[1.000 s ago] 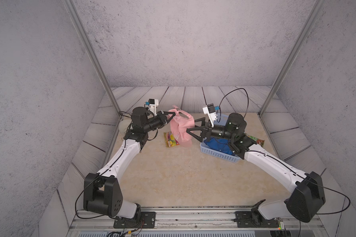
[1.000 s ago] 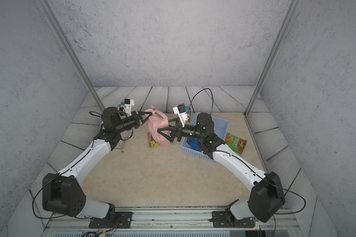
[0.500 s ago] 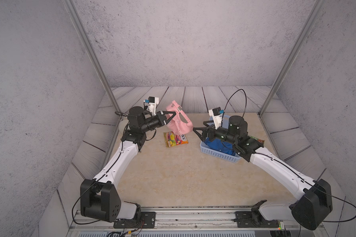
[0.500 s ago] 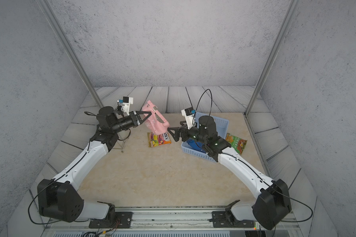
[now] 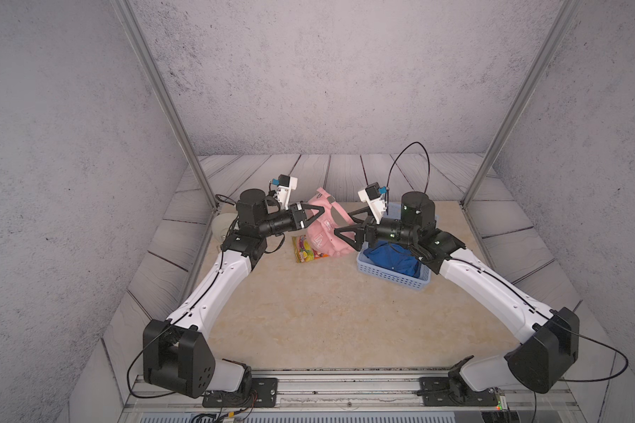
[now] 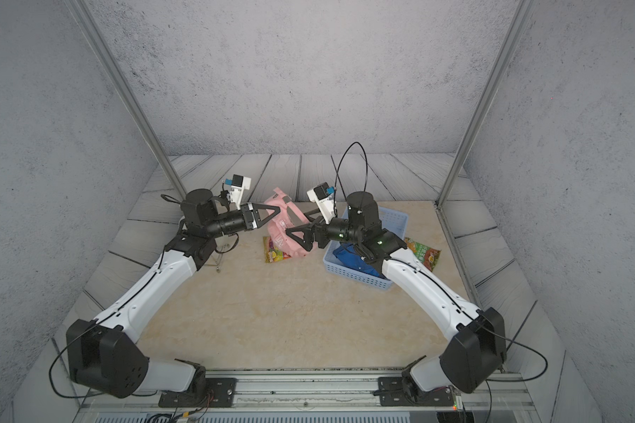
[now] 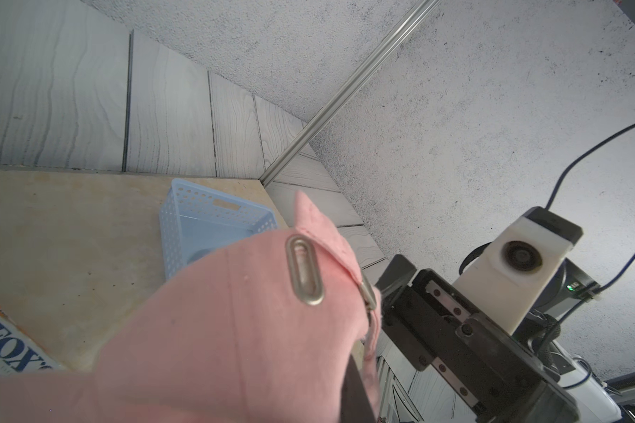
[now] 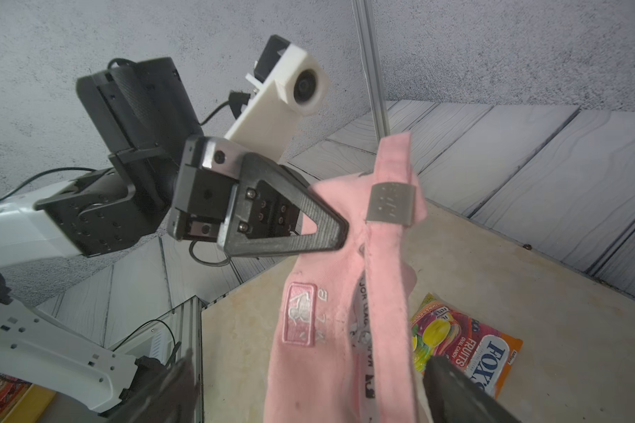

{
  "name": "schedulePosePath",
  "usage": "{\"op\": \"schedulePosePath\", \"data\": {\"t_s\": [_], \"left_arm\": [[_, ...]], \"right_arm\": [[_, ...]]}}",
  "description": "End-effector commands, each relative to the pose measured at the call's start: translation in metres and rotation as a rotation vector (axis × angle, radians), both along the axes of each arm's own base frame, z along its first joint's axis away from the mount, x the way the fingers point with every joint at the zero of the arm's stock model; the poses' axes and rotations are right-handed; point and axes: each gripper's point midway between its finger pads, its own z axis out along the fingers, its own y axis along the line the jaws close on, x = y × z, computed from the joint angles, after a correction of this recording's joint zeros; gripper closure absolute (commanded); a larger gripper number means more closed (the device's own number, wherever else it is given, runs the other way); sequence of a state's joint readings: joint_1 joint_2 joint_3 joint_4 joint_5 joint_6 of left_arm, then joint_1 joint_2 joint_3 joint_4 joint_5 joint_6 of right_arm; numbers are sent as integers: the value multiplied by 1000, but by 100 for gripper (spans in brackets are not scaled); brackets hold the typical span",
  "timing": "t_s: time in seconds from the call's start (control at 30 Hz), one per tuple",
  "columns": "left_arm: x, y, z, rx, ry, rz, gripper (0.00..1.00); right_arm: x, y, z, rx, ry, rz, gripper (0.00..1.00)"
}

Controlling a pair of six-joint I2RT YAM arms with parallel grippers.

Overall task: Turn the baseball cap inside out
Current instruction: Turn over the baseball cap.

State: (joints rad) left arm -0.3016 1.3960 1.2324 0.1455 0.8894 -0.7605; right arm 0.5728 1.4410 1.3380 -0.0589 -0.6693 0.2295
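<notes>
The left claw (image 5: 322, 211) is clamped on the pink baseball cap (image 5: 321, 238), holding it above the surface (image 5: 308, 311). The right claw (image 5: 342, 222) stands wide open, the cap hanging between its jaws. Just beside it, a blue basket (image 5: 393, 276) holds blue cloth (image 5: 393, 256).

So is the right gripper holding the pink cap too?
No, the right gripper has its jaws wide open on either side of the pink baseball cap, which only the left gripper pinches.
</notes>
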Motion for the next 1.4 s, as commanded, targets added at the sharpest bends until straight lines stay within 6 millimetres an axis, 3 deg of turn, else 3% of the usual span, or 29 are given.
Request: {"op": "schedulePosePath", "data": {"t_s": [0.0,0.33,0.5,0.57,0.7,0.73,0.77,0.83,0.9,1.0,1.1,1.17,1.23,1.37], "left_arm": [[-7,-8,28,-12,-93,-21,100],[-3,-20,36,-20,-95,-11,100],[-5,-29,39,-29,-91,-32,100],[-6,-31,39,-32,-85,-37,100],[-7,-30,36,-30,-72,-28,100],[-6,-28,33,-22,-67,-14,96],[-5,-26,31,-13,-67,-1,85],[-4,-21,30,0,-84,17,61],[-2,-10,32,10,-107,61,38],[-2,14,40,22,-178,153,23],[-13,34,45,69,-296,208,22],[-25,37,39,128,-379,191,29],[-40,33,30,170,-441,120,37],[-67,17,11,214,-490,-66,44]], "right_arm": [[6,3,-15,-69,22,-12,0],[6,20,-36,-236,-16,-26,0],[19,24,-45,-310,-39,-85,1],[25,24,-47,-313,-31,-110,14],[23,28,-42,-275,-32,-98,59],[21,28,-39,-257,-32,-89,70],[19,28,-37,-238,-31,-79,83],[10,30,-31,-190,-20,-27,95],[0,30,-25,-148,-4,33,100],[-11,25,-16,-87,35,114,100],[-19,16,-7,-34,71,183,100],[-23,9,-3,-14,76,220,100],[-29,4,1,0,65,265,100],[-45,-7,8,7,12,344,100]]}}
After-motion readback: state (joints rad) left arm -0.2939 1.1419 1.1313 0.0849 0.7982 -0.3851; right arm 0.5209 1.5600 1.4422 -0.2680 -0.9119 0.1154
